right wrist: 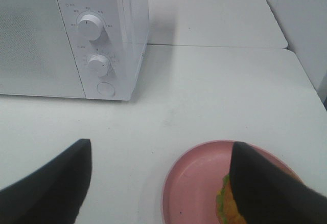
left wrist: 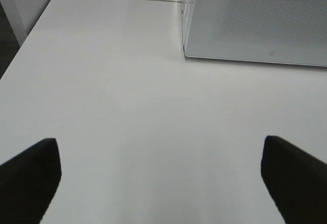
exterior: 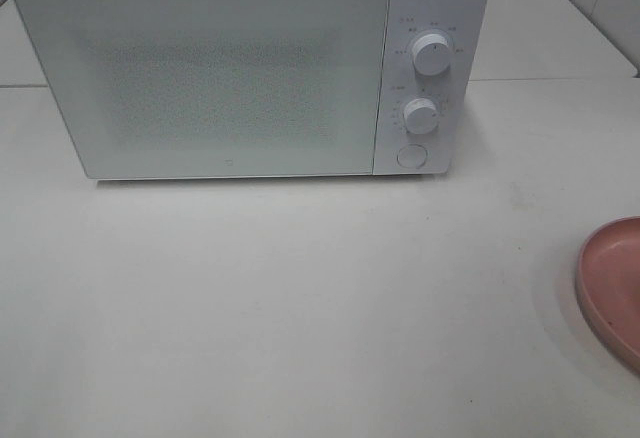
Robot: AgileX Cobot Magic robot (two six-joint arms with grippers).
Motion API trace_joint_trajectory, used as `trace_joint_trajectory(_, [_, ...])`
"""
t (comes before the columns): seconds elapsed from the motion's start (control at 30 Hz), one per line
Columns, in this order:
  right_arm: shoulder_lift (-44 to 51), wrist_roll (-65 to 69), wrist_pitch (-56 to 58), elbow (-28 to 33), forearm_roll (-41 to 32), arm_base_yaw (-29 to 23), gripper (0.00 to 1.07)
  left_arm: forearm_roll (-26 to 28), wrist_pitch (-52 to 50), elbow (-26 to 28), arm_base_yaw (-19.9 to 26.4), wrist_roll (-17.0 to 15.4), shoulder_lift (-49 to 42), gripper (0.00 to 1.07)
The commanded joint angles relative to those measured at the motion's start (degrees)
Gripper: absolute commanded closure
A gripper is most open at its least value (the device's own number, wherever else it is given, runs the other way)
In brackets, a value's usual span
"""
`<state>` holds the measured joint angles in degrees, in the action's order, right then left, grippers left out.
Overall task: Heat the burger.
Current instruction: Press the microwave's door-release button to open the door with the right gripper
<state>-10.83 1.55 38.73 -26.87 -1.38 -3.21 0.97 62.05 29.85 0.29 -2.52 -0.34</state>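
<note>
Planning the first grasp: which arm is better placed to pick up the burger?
Right. The right gripper hangs open by the pink plate, where the burger lies partly hidden behind one finger. The left gripper faces only table and the closed microwave.

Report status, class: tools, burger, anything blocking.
Left tool open, empty. Right tool open, empty. Burger on pink plate, partly hidden. Microwave door shut.
</note>
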Motion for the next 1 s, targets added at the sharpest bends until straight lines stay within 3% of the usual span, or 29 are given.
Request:
trace_joint_trajectory(0.03, [-1.5, -0.2, -4.1, 0.9, 0.0, 0.3, 0.32, 0.5, -0.7, -0.1, -0.2, -0.2, -1.3, 0.04])
trace_joint_trajectory(0.27, [-8.4, -0.2, -14.2, 4.0, 0.0, 0.3, 0.32, 0.5, -0.7, -0.1, -0.2, -0.2, -1.3, 0.04])
trace_joint_trajectory(0.7, [-20.5, 0.3, -26.5, 4.3, 0.1, 0.3, 0.32, 0.4, -0.7, -0.1, -0.2, -0.2, -1.3, 0.04])
trace_joint_trajectory(1.0, [-31.4, 1.1, -45.6, 4.3, 3.7, 0.3, 0.32, 0.4, -0.7, -0.1, -0.2, -0.2, -1.3, 0.04])
